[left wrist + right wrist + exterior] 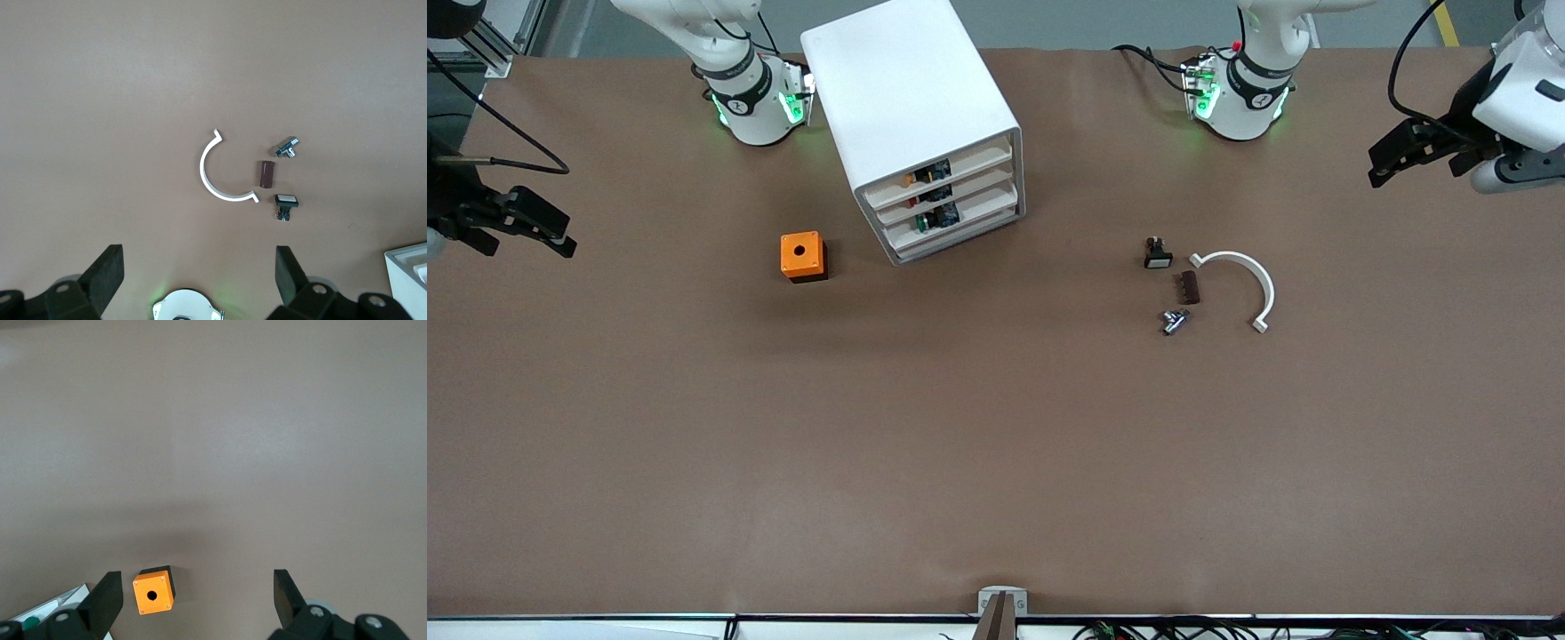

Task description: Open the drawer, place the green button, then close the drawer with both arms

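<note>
The cabinet (920, 124) stands near the right arm's base with all three drawers shut, and the drawer (951, 213), third down, shows a green-capped button (927, 219) through its front; it looks light and slick, best pulled by its front lip. Both arms wait high at the table's ends, the left gripper (1414, 149) and right gripper (511, 222) spread wide and empty. Whether that button sits loose I cannot tell, and each wrist view catches only a cabinet corner.
</note>
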Controlling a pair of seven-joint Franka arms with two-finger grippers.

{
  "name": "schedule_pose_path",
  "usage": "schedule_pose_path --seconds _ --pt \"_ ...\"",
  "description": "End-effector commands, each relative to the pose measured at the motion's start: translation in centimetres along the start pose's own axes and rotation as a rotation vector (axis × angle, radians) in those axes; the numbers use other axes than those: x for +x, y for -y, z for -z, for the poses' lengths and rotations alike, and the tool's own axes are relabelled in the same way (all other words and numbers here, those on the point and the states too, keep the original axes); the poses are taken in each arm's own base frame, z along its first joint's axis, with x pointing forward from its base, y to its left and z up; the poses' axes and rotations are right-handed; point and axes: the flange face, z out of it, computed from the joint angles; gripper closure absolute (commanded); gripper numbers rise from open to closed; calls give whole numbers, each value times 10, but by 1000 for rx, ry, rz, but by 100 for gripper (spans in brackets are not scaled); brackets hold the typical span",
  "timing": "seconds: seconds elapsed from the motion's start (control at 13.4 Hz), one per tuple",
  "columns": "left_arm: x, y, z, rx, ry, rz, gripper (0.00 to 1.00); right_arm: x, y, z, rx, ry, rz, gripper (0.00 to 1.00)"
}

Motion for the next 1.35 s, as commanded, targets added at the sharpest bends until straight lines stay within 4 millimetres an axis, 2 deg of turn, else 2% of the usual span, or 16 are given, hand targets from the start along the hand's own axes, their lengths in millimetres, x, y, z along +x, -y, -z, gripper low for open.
schedule_pose_path --seconds 0.0,0.45,0.9,1.27 --pt "-1 -1 -3 14 -18 -20 0 0 0 3 -23 -9 4 0" --pt "15 3 -3 5 -12 -19 0 1 0 3 -23 -14 6 0" --pt "16 3 3 -2 -23 -21 0 1 -3 3 -50 -16 15 0" --pt "18 -1 0 1 -16 -30 0 1 -4 4 -52 -17 17 0"
